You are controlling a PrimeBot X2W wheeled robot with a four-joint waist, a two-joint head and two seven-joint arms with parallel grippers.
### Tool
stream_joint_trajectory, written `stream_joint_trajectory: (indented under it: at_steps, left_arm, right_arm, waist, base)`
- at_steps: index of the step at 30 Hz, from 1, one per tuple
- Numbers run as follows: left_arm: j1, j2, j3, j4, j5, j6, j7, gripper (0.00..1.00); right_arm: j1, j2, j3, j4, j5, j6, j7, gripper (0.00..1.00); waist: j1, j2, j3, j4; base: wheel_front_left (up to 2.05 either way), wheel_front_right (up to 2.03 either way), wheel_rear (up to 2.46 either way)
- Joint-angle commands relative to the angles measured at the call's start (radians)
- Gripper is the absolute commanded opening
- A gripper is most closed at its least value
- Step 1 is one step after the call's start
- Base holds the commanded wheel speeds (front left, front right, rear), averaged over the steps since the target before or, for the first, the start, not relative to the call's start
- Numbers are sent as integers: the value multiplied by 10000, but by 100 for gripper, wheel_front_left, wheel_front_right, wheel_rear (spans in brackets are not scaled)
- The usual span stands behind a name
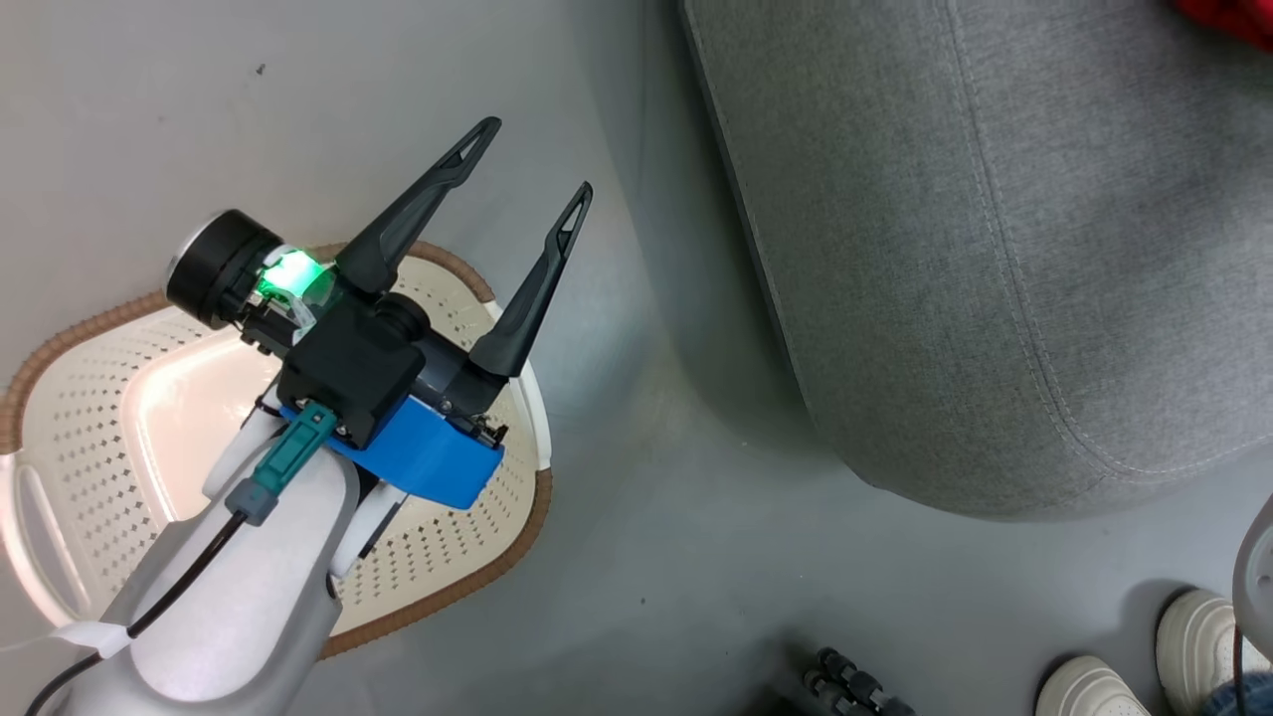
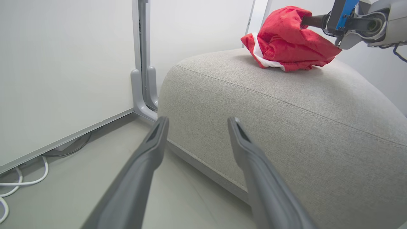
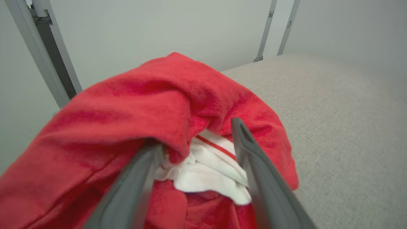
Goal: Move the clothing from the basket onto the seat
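While the left tool (image 1: pixel 536 157) hangs over the basket (image 1: pixel 80 477) with its two dark fingers spread wide and empty, the clothing (image 2: pixel 286 41) lies as a crumpled red bundle on top of the seat (image 2: pixel 286 133), well apart from the basket. White trim shows along the bundle's lower edge, where it rests on the grey cushion.

The right tool (image 3: pixel 195 135) is buried in the bundle from the side, its pale forearm above the seat. Seen from that wrist, its fingers stand apart rather than pinched. Red fabric drapes over one finger, and loose white folds with a thin red stripe lie in the gap between the two.

The basket, cream with small holes and a brown rim, stands on the grey floor (image 1: pixel 646 517) near the seat, with a strip of floor between them. The seat has rounded corners and a stitched seam along its edge.

Behind the seat stands a pale wall (image 2: pixel 63 63) with a grey upright post (image 2: pixel 143 63). A white cable (image 2: pixel 22 183) trails along the floor at the wall's foot. A person's white shoes (image 1: pixel 1089 691) show on the floor by the seat's near corner.
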Motion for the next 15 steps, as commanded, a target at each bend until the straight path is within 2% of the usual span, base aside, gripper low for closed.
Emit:
stream_joint_trajectory:
  at_steps: [1, 9, 15]
  left_arm:
    - [-15, -18, 16, 98, -68, -1, -111, 100]
    - [394, -476, -16, 904, -434, 94, -559, 100]
    - [1112, -963, 245, 1777, -869, 211, -773, 100]
  right_arm:
    - [162, 21, 58, 25, -150, 5, -34, 100]
    - [802, 205, 827, 149, -469, 4, -36, 100]
    - [1894, 394, 1716, -141, -269, 5, -35, 100]
  waist:
    - [-2, 0, -237, 20]
    - [-2, 0, -1418, 195]
    - [-2, 0, -2997, 508]
  base:
    - [0, 0, 0]
    - [0, 0, 0]
    - [0, 0, 0]
